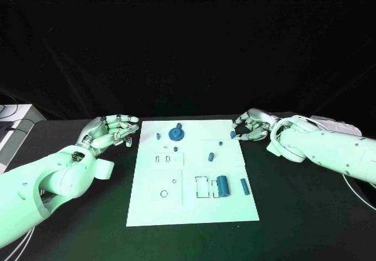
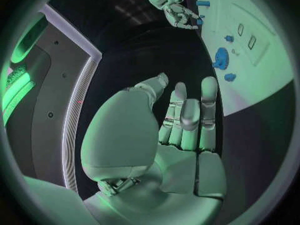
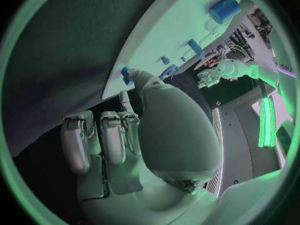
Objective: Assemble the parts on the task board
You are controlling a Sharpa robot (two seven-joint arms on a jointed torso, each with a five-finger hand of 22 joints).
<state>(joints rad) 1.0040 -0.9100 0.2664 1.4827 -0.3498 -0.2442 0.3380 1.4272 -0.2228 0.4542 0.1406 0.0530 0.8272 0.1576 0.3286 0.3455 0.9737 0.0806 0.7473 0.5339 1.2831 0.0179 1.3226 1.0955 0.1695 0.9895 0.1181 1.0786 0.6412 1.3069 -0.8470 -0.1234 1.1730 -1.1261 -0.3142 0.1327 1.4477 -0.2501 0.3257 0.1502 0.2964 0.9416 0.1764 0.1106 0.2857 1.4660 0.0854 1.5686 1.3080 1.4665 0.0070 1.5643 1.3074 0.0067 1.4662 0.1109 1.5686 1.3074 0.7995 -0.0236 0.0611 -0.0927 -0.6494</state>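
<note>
Several small blue parts (image 1: 223, 186) scattered over white task board (image 1: 192, 209).

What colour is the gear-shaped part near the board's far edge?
Blue. The toothed, gear-shaped part on the white task board shows best in the left wrist view.

Under my work lies a black desk (image 1: 298, 217), its matte top running out on either side of me and toward the far edge. Beyond that far edge hangs a black backdrop (image 1: 188, 54), plain and dark all the way up. Off at my left, past the corner of the desk, I can see a white piece of furniture (image 1: 14, 128) with dark cables (image 1: 6, 103) lying over its top. From my left wrist, I can make out a grey panel with a pale striped border (image 2: 80, 92) beside the desk.
</note>
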